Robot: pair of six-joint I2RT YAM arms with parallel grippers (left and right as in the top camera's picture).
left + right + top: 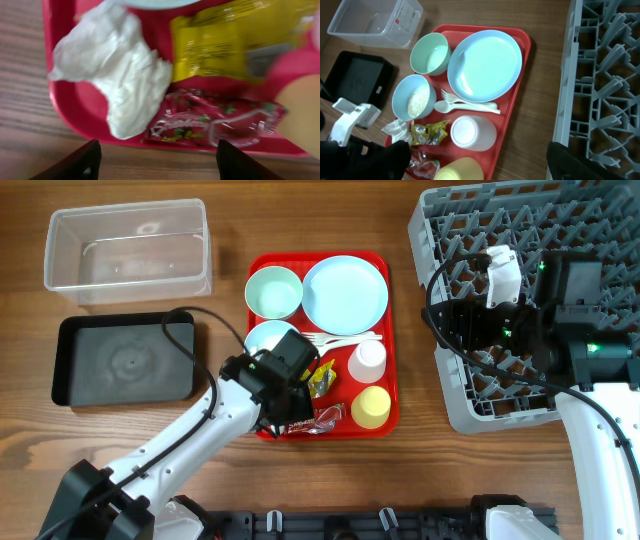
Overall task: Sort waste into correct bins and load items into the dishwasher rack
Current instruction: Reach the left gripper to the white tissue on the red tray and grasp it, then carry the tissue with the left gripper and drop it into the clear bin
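Observation:
My left gripper (pixel 157 165) is open and empty, just above the red tray's front left corner (pixel 290 412). Below it lie the crumpled white tissue (pixel 120 75), yellow wrapper (pixel 215 50) and red wrapper (pixel 215 125). My right gripper (pixel 477 165) is open and empty, over the grey rack's left side (pixel 457 320). On the tray are a pale blue plate (pixel 345 290), a mint bowl (pixel 274 291), a blue bowl with rice (pixel 414 97), a white fork and spoon (pixel 465 105), a white cup (pixel 368 362) and a yellow cup (pixel 371 408).
The clear tub (pixel 127 250) stands at the back left, with the black tray (pixel 125 360) in front of it. The red serving tray (pixel 390 330) sits mid-table. The grey peg rack (pixel 530 240) fills the right side. Bare wood lies between tray and rack.

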